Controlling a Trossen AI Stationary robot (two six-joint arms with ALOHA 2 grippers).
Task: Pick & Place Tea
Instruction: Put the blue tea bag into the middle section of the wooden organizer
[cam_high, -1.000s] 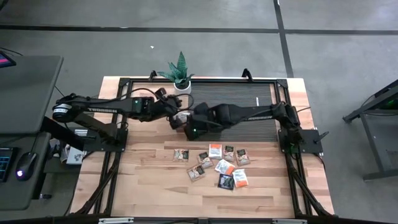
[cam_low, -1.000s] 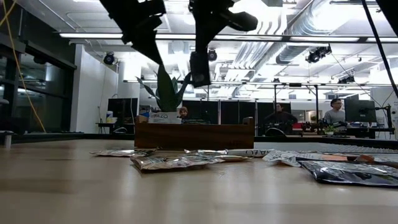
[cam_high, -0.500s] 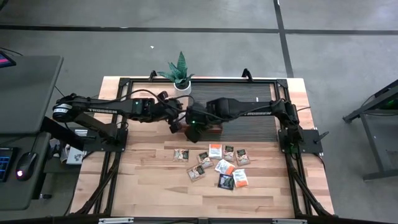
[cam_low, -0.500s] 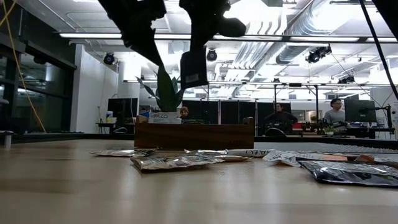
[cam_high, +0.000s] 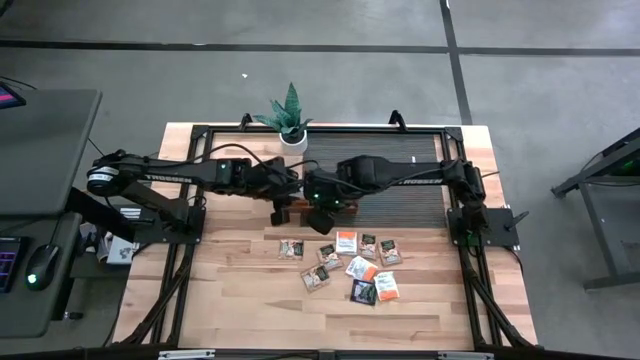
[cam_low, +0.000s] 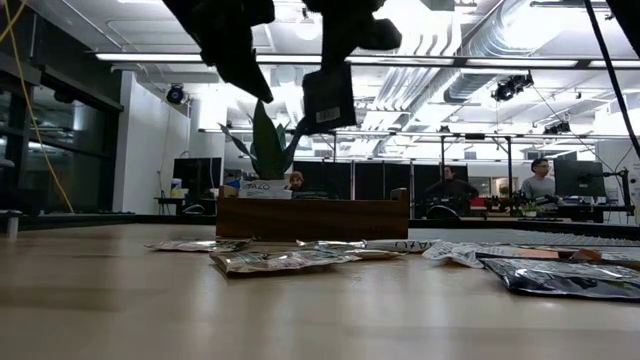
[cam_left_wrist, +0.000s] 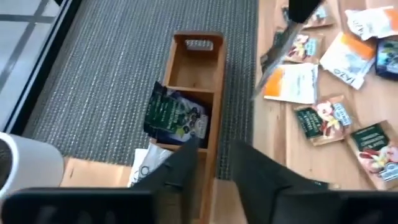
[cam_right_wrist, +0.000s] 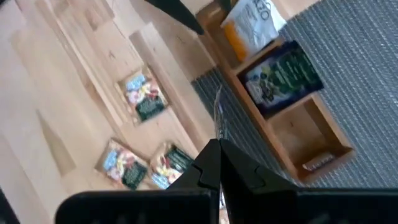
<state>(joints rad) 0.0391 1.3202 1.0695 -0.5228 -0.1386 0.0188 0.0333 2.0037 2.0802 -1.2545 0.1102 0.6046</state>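
- Both my wrist views show the tray's (cam_left_wrist: 189, 93) middle compartment holding a dark sachet (cam_left_wrist: 176, 115).
- Right pincer (cam_low: 335, 45) pinches a sachet (cam_low: 328, 97) hanging below; left pincer (cam_left_wrist: 211, 165) narrowly parted, empty.

You are in a big lab or open office. Long ceiling lights (cam_low: 300, 58) and silver air pipes (cam_low: 490, 40) hang overhead. People (cam_low: 452, 188) sit at far desks. The wooden worktop (cam_high: 230, 290) stands on a grey concrete floor (cam_high: 300, 70), beside a desk with a computer mouse (cam_high: 38, 268).
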